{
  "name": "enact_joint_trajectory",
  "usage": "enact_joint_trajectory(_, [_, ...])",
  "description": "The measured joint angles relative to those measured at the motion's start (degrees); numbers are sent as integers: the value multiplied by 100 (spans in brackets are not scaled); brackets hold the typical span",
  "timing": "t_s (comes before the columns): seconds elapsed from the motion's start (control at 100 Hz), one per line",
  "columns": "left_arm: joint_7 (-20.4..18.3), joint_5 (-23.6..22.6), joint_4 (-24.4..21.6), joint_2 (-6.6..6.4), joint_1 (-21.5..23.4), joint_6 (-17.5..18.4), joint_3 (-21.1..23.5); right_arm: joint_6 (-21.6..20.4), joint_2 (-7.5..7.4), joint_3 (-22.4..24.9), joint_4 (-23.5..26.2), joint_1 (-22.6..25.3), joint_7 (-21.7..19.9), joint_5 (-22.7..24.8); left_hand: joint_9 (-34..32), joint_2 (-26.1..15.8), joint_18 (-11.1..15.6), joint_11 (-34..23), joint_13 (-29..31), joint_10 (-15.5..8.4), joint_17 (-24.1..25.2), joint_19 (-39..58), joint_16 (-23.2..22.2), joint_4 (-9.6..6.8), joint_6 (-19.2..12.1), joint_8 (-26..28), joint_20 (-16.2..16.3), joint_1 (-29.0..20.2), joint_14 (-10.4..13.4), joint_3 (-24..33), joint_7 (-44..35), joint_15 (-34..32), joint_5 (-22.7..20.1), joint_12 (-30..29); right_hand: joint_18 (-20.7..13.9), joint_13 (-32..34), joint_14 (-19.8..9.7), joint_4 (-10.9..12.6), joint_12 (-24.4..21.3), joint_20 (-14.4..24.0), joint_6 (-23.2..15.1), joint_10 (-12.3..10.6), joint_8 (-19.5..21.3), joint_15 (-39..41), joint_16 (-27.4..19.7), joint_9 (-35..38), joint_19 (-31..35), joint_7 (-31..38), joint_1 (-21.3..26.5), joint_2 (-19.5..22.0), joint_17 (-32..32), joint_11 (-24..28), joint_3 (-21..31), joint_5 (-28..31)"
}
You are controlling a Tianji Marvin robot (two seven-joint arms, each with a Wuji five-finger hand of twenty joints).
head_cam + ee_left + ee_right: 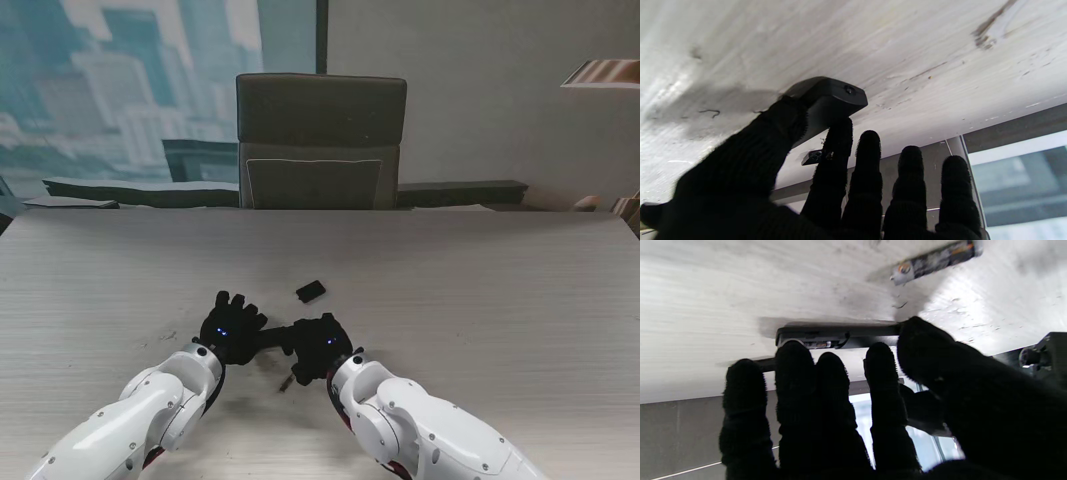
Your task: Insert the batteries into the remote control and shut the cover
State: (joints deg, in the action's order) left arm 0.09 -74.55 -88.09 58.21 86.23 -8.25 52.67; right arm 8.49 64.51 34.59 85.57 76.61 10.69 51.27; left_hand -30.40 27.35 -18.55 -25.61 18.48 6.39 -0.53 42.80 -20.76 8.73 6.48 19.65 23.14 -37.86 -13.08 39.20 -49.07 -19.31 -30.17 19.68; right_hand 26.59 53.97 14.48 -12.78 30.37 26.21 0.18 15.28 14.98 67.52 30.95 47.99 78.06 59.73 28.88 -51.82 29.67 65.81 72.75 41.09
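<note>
The black remote control (274, 338) lies on the table between my two gloved hands. My left hand (228, 328) pinches one end of the remote (830, 100) between thumb and index finger, with the other fingers stretched out. My right hand (320, 347) is at the other end, thumb on one side and fingers over the open compartment of the remote (853, 333). One battery (816, 344) sits inside that compartment. A second battery (285, 382) lies loose on the table by my right thumb, and it also shows as a blurred battery (933, 259) in the right wrist view. The black cover (311, 291) lies apart, farther from me.
The pale wood-grain table (480, 300) stretches wide on both sides of my hands. A dark office chair (320, 140) stands behind the table's far edge. Scuff marks (987, 30) show on the table top near my left hand.
</note>
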Motion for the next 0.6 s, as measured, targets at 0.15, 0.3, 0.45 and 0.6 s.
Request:
enact_joint_trajectory(0.15, [10,2,3,0,0,0,0,-165,-57,-23,3,73,25,116,0,6,0,0,0,0,0,0,0,5,0,0,0,0,0,-1,-15,0,0,0,-113,-91,-125,0,50,56,-139,-90,0,122,77,-121,0,68,70,-123,-29,133,58,-116])
enact_joint_trajectory(0.3, [10,2,3,0,0,-3,0,-219,-91,-109,-22,108,91,185,0,7,0,0,0,0,0,0,0,6,0,0,0,0,0,-1,-17,0,0,0,-183,-157,-190,0,53,72,-320,-108,0,186,140,-188,0,164,71,-185,-55,260,86,-116])
enact_joint_trajectory(0.45, [20,1,5,1,3,-6,1,-328,-85,-340,-249,9,236,187,0,7,0,0,0,0,0,0,0,8,-1,0,0,0,0,-2,-18,0,0,0,-273,-162,-278,-191,128,135,-630,-209,-73,269,150,-189,43,510,71,-197,-57,337,86,-116])
enact_joint_trajectory(0.6, [28,4,9,1,4,-7,1,-371,-44,-534,-489,-166,340,117,0,8,0,0,0,0,0,0,0,10,-3,0,0,0,0,-4,-20,0,0,0,-316,-162,-281,-485,130,154,-855,-212,-373,283,151,-189,55,998,-46,-190,-54,340,198,-5])
